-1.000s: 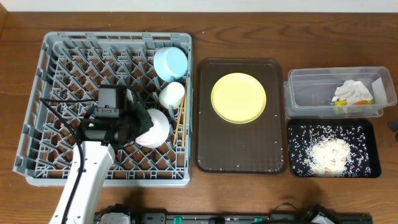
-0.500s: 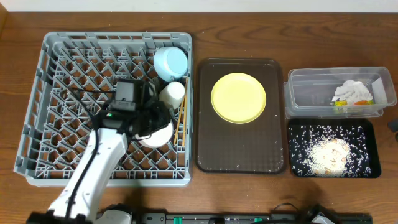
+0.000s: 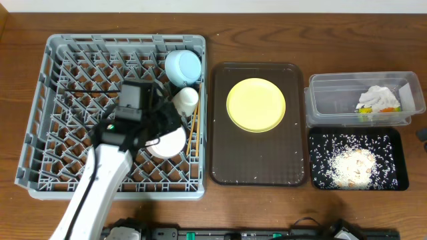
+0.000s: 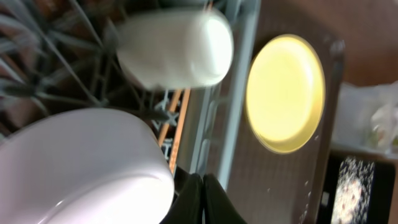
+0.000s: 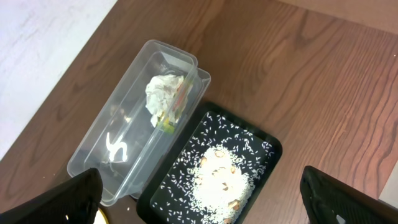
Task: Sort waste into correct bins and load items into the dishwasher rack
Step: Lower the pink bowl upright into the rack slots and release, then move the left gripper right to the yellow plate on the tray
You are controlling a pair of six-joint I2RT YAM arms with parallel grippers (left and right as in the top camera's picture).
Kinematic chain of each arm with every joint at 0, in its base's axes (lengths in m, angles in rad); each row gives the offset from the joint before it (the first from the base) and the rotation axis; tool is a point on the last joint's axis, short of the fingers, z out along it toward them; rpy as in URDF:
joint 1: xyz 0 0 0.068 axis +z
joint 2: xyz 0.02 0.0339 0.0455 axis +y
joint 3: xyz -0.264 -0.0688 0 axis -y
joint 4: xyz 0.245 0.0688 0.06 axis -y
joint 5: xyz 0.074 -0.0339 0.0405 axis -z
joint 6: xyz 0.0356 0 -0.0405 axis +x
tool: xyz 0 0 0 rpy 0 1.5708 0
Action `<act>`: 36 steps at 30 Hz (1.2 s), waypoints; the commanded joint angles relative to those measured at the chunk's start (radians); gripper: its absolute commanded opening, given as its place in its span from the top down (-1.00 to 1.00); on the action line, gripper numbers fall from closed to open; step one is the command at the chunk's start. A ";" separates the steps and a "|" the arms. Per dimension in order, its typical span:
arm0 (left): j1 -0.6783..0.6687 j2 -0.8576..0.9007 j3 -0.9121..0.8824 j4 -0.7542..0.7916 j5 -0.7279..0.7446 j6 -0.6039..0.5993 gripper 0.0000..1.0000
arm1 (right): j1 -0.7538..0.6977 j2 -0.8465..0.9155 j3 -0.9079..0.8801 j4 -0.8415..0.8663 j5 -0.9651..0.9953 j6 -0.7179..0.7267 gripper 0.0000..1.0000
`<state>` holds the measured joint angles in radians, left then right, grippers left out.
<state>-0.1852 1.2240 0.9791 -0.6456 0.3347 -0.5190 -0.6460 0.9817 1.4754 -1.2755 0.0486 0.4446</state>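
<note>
The grey dishwasher rack [image 3: 60, 100] holds a light-blue dish [image 3: 182, 67], a white cup [image 3: 185, 100], a white bowl [image 3: 167, 141] and wooden chopsticks [image 3: 195, 137]. My left gripper [image 3: 175, 122] hovers over the rack beside the bowl, shut and empty. The left wrist view shows its fingers pressed together [image 4: 202, 186] next to the bowl [image 4: 81, 168], below the cup [image 4: 177, 48] and the chopsticks [image 4: 174, 118]. The yellow plate [image 3: 256, 105] lies on the brown tray. My right gripper [image 5: 200, 180] is open to the right of the black tray [image 5: 249, 140] of rice [image 5: 217, 180].
The dark-brown serving tray [image 3: 227, 160] sits between the rack and the bins. The clear tub [image 3: 333, 100] at the right holds the tissue [image 3: 378, 97] and the snack wrapper [image 3: 367, 115]. In front of it, the black tray [image 3: 393, 143] holds rice scraps [image 3: 352, 167].
My left arm has swung to the right over the rack, bringing its shut gripper up beside the bowl and the cup. The bowl has shifted in the rack. Nothing else has moved.
</note>
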 commanded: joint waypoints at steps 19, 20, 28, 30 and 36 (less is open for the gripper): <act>0.003 0.127 0.007 -0.127 -0.353 0.053 0.88 | -0.013 -0.002 0.000 -0.001 0.000 0.011 -0.98; 0.003 0.138 0.007 -0.119 -0.354 0.055 0.88 | -0.013 -0.002 0.000 -0.001 0.000 0.011 -0.98; 0.002 0.158 0.007 -0.101 -0.311 0.055 0.88 | -0.013 -0.002 0.000 -0.001 0.000 0.011 -0.99; 0.002 0.150 0.007 -0.100 -0.251 0.055 0.88 | -0.013 -0.002 0.000 -0.001 0.000 0.011 -0.99; -0.011 0.087 0.016 -0.082 -0.160 0.055 0.88 | -0.013 -0.002 0.000 -0.001 0.000 0.011 -0.98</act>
<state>-0.1955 1.3327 1.0073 -0.7330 0.1555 -0.4728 -0.6460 0.9817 1.4754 -1.2755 0.0486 0.4446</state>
